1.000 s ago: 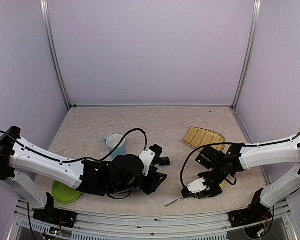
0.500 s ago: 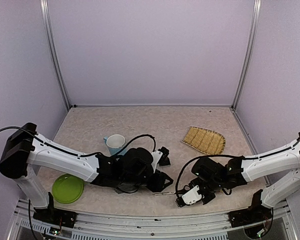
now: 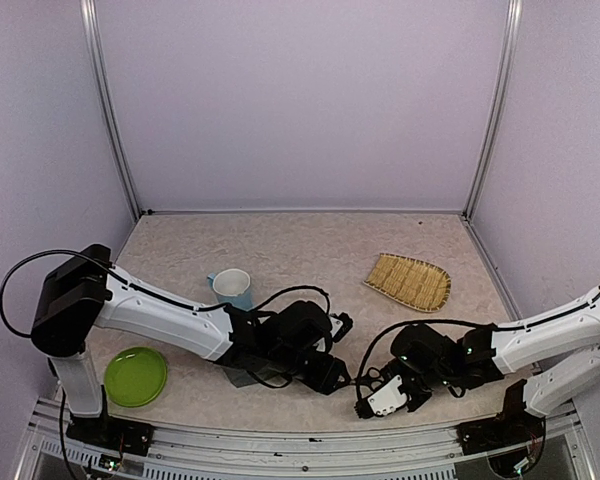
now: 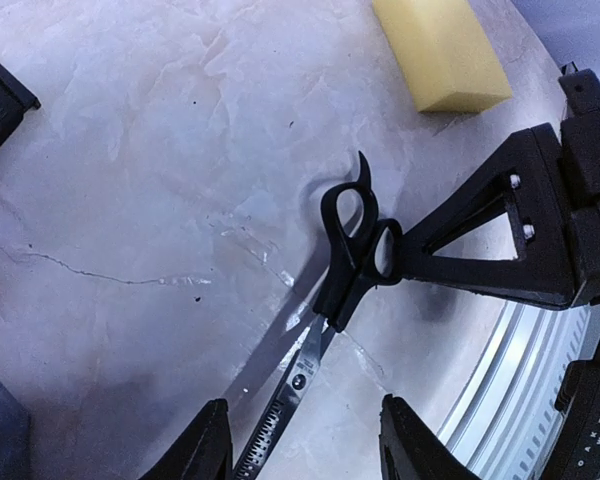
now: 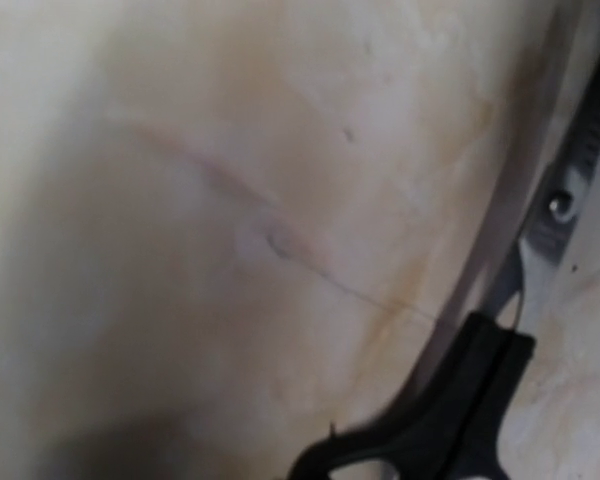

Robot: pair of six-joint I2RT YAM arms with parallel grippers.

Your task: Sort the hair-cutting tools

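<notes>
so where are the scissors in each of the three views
top external: scissors low centre, only a thin sliver, hard to make out.
left wrist: centre of the picture, black loops on top, blades pointing down-left to the bottom edge.
right wrist: lower right, handle at the bottom edge, blade running up-right.
shared landmark: the pivot screw shows in both wrist views; too small to tell in the top view.

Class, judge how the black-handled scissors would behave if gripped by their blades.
The scissors look like rigid steel, so they probably won't flop. Their thin, smooth blades may slip in the open left gripper. The bulkier loop handles could swing them handle-down.
</notes>
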